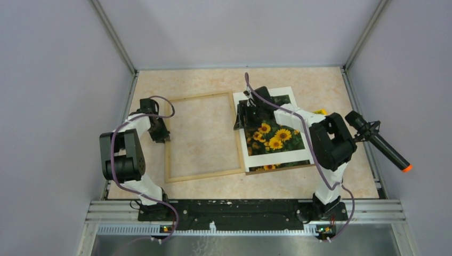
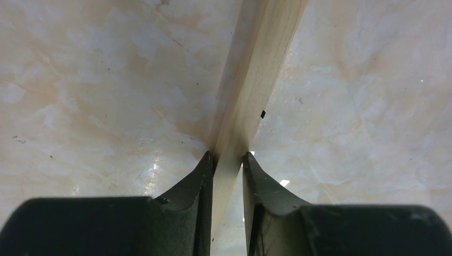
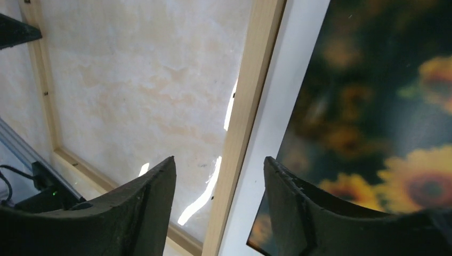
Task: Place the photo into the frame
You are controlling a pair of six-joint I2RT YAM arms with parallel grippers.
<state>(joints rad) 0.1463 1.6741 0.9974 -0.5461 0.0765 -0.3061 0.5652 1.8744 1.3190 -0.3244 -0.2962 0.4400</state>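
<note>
Top external view shows the task barely begun. The frame lies flat on the table, left of the middle, as an open wooden outline with bare tabletop showing through it. The photo lies outside it, toward the table's right edge, face up under a white mat border. A strip of brown board peeks out along its near edge. The left side of that stack meets or slightly overlaps the frame's right rail; I cannot tell which.

In the left wrist view, the left gripper is pinched tight on the frame's left rail, the wood sandwiched between both fingers. The right gripper hangs over the seam where the frame's right rail runs beside the mat's left edge. Its fingers stand wide apart and hold nothing, one over the bare table inside the frame, the other over the print.

By my reading, nothing is in place yet. What is left is to take hold of the photo, bring it over the opening, square it to the rails and lower it in. The left arm's clamp looks meant to steady the frame meanwhile.
</note>
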